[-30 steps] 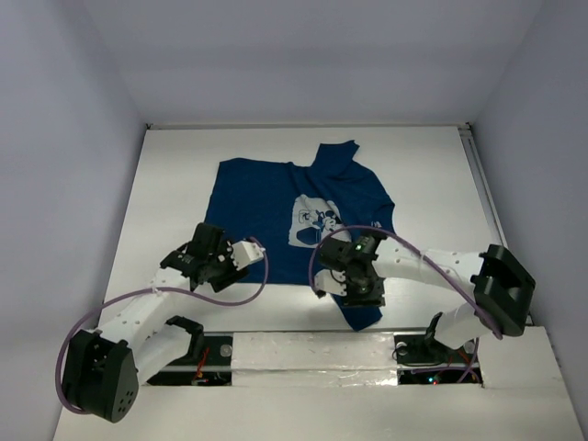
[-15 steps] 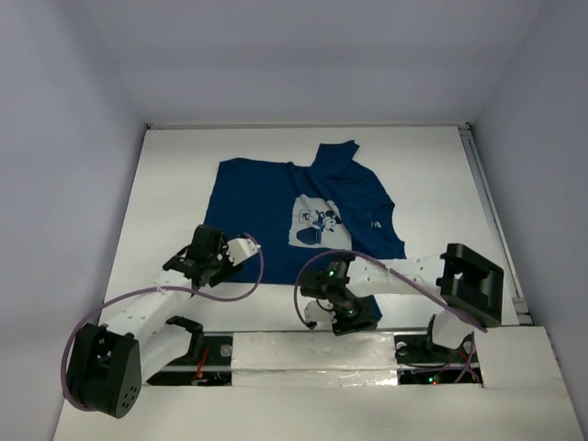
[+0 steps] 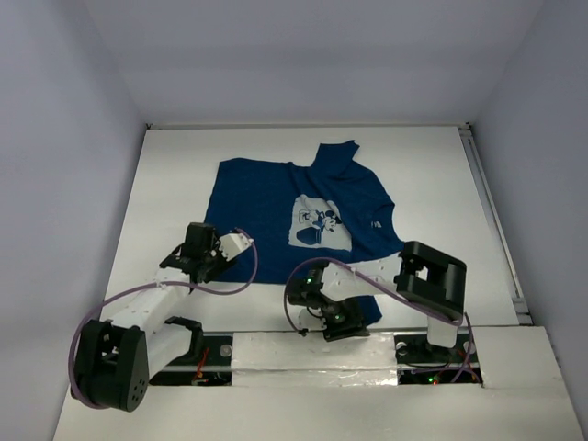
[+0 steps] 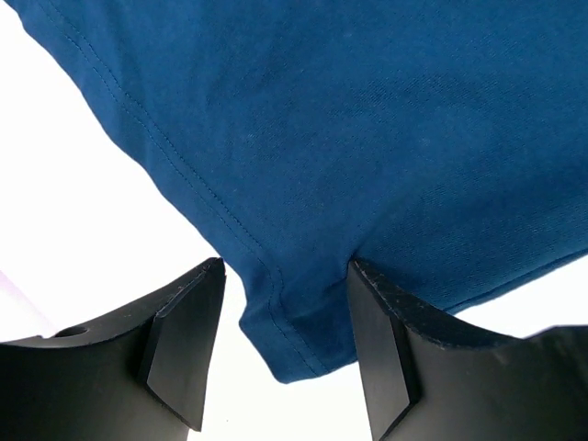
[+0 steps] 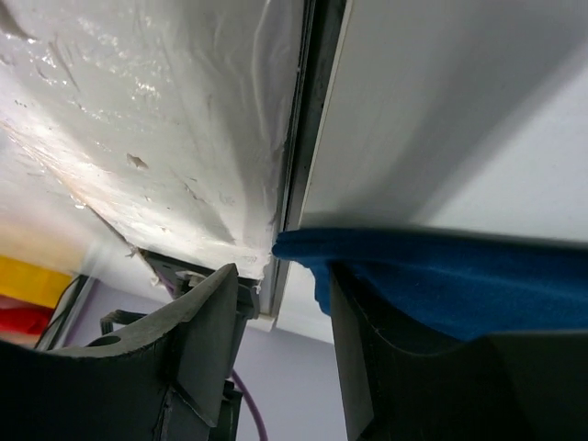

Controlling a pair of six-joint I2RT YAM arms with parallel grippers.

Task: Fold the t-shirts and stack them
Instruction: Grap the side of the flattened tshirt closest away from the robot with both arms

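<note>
The navy t-shirt (image 3: 276,207) lies spread on the white table, print side up, with its pale cartoon print (image 3: 317,223) showing. My left gripper (image 3: 204,260) is at the shirt's near-left corner. In the left wrist view it (image 4: 280,354) is open, its two black fingers straddling the hemmed corner (image 4: 299,344). My right gripper (image 3: 326,317) is low at the shirt's near edge, by the table's front. In the right wrist view it (image 5: 285,303) is open, and a blue fold of shirt (image 5: 441,276) lies beneath the right finger (image 5: 386,367).
The table's front edge, with a crinkled white taped strip (image 3: 312,351), runs just under my right gripper and shows in the right wrist view (image 5: 165,138). Purple cables (image 3: 230,287) loop beside both arms. White walls enclose the table on three sides.
My right gripper has moved left and toward the table's front edge, and its arm has folded in. My left gripper has shifted slightly left at the shirt's corner.
</note>
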